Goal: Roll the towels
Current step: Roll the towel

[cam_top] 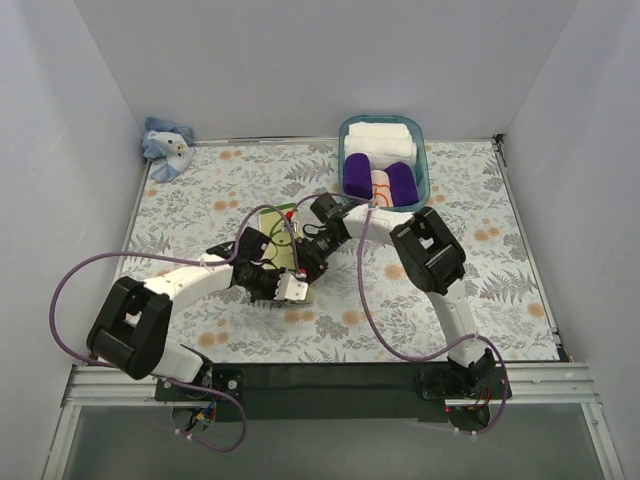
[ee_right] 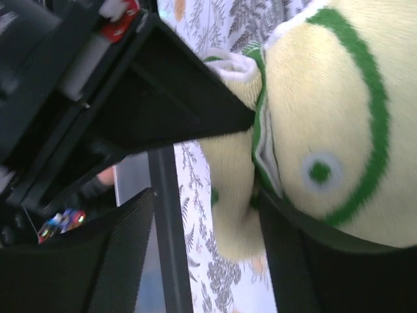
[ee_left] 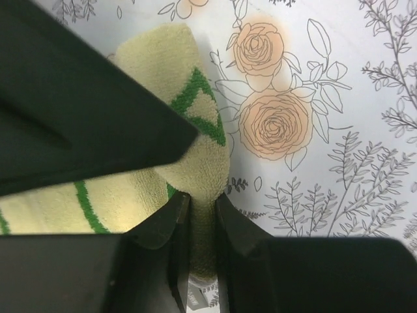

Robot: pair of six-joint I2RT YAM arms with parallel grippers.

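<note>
At the middle of the floral-print table, the yellow-green towel with its dark green marks lies mostly hidden beneath both my grippers. My left gripper is clenched on a folded edge of it, the pile squeezed thin in its jaws. My right gripper has a thick fold between its jaws, though that fold is not clamped. The cloth looks like soft, light terry, so I judge it will slump unless taken at an edge or corner and kept taut. The light blue towel sits crumpled in the far left corner, well apart, and would need flattening first. A teal basket holding white folded towels and purple rolls stands near, on the far side. The closest obstacle is the grippers themselves, crowded together over the cloth, with purple cables looping alongside.
</note>
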